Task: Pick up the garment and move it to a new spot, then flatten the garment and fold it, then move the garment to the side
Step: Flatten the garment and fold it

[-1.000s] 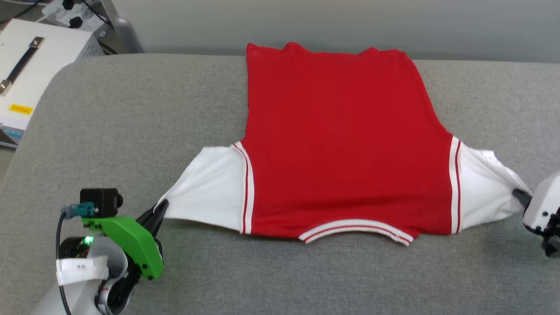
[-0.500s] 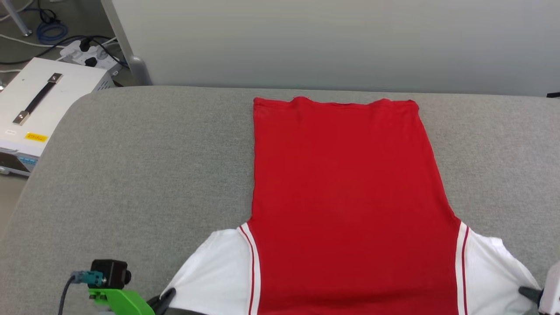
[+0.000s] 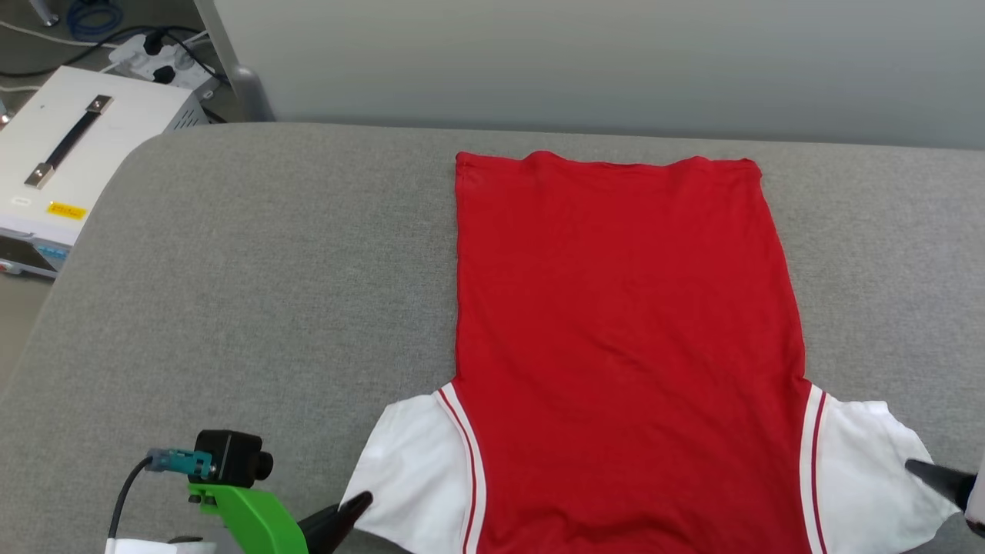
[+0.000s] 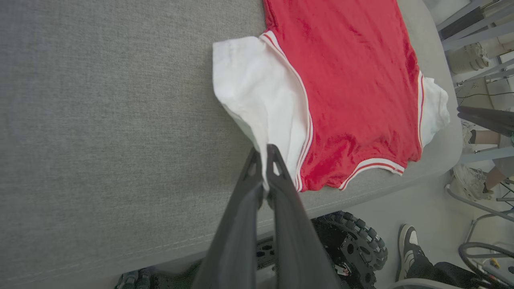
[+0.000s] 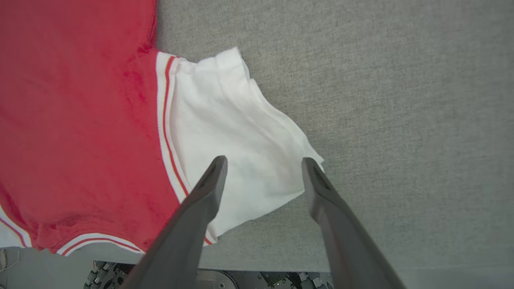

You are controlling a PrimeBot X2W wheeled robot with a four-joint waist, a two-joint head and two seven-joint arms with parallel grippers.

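The garment [image 3: 623,323], a red jersey with white sleeves and red-and-white trim, lies spread flat on the grey padded table [image 3: 269,292], collar end toward me. My left gripper [image 3: 355,509] sits at the lower left, shut on the corner of the white sleeve [image 4: 257,92]; in the left wrist view the cloth is pinched between the two dark fingers. My right gripper [image 5: 263,162] hovers open over the other white sleeve [image 5: 233,132], one finger on each side of its outer corner, with nothing gripped. Its fingertip [image 3: 935,477] shows at the right edge of the head view.
A white box with a black handle [image 3: 69,154] and a power strip [image 3: 154,65] sit off the table's far left corner. A pale wall runs behind the table. Below the table's near edge are a robot wheel [image 4: 353,245] and a person's shoe [image 4: 407,245].
The head camera has tilted, shifting the whole picture. My right gripper has opened and let go of the sleeve it was pinching. The left gripper still holds its sleeve.
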